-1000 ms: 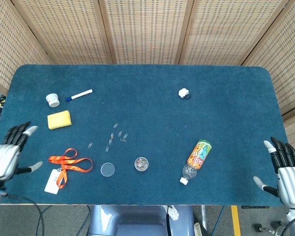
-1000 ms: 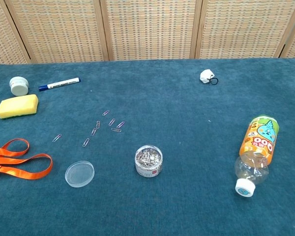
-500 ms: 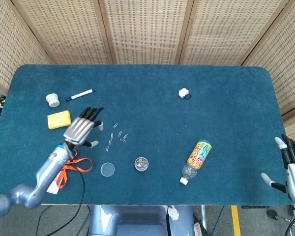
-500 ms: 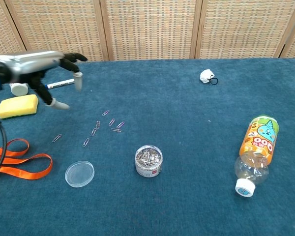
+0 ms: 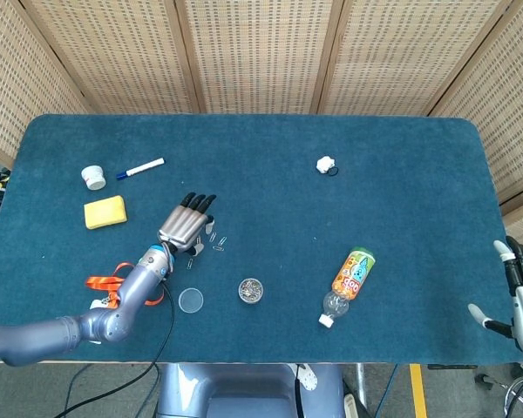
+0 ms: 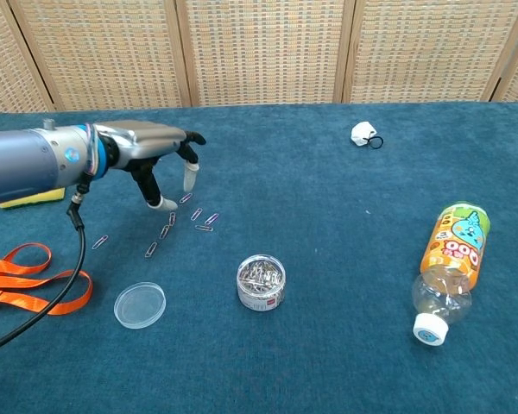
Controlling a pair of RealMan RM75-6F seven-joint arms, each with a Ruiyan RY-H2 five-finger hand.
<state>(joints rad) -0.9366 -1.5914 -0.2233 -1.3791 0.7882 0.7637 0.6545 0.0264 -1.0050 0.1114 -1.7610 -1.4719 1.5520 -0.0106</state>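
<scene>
Above the scattered paper clips point(image 6: 183, 222) the left hand point(image 6: 151, 148) hovers palm-down — fingers point(image 6: 188, 177) spread, holding nothing.

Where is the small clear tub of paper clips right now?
In both views the tub of paper clips stands near the table's front edge, between the clear lid and the lying bottle.

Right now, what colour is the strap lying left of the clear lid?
Orange. The strap lies flat on the blue table cloth; the chest view shows it best.
</scene>
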